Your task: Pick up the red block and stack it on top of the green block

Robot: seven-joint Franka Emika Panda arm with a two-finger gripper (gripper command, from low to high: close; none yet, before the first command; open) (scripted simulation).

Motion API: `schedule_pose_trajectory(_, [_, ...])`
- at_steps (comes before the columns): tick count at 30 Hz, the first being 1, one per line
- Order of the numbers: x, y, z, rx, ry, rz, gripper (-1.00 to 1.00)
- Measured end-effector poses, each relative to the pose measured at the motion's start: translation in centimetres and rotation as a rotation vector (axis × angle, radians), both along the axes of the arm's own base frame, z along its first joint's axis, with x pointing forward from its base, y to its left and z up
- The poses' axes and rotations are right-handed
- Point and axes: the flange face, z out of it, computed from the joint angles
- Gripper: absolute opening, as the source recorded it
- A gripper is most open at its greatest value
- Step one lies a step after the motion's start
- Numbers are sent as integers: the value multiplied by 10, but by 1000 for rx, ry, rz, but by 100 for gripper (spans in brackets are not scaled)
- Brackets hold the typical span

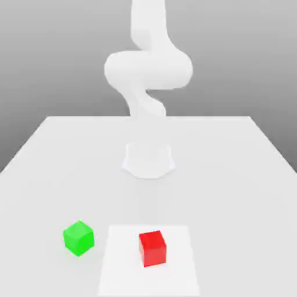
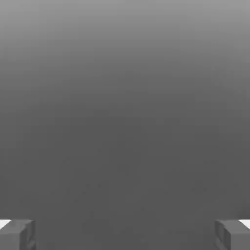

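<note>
in the exterior view we see a white robot arm (image 1: pixel 149 69) rising from its base on a pale table (image 1: pixel 220 174). nearer to us, the red block (image 1: pixel 153 249) rests on a white square (image 1: pixel 122 275), turned slightly. the green block (image 1: pixel 79 238) sits on the table just beside that square, toward the exterior view's left, with a corner facing us. the two blocks stand apart. in the hand view we see the gripper (image 2: pixel 125 237) with its two fingers spread wide and nothing between them.
</note>
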Motion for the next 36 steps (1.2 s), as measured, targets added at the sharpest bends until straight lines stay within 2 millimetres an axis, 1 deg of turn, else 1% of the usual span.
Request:
schedule_pose_trajectory(2, [26, 1, -45, -11, 74, 21, 0])
schedule_pose_trajectory(5, [52, 2, -113, -26, 178, 52, 0])
schedule_pose_trajectory(7, [64, 3, -158, -36, 246, 73, 0])
schedule_pose_trajectory(10, [72, 5, -226, -50, 348, 105, 0])
schedule_pose_trajectory(12, [72, 6, -271, -59, 415, 128, 0])
schedule_pose_trajectory(15, [64, 8, -337, -71, 517, 161, 0])
schedule_pose_trajectory(17, [52, 8, -379, -79, 585, 184, 0])
schedule_pose_trajectory(19, [37, 9, -419, -87, 652, 208, 0])
schedule_pose_trajectory(20, [30, 9, -437, -90, 682, 218, 0])
schedule_pose_trajectory(21, [26, 8, -451, -91, 696, 223, 0])
schedule_pose_trajectory(26, [23, 8, -506, -93, 711, 228, 0])
schedule_pose_trajectory(27, [22, 8, -514, -92, 711, 228, -100])
schedule_pose_trajectory(32, [22, 8, -514, -93, 712, 227, -100])
schedule_pose_trajectory(33, [21, 8, -518, -92, 712, 228, -100])
schedule_pose_trajectory(34, [22, 8, -514, -93, 712, 228, -100])
schedule_pose_trajectory(36, [23, 8, -498, -93, 712, 228, -100])
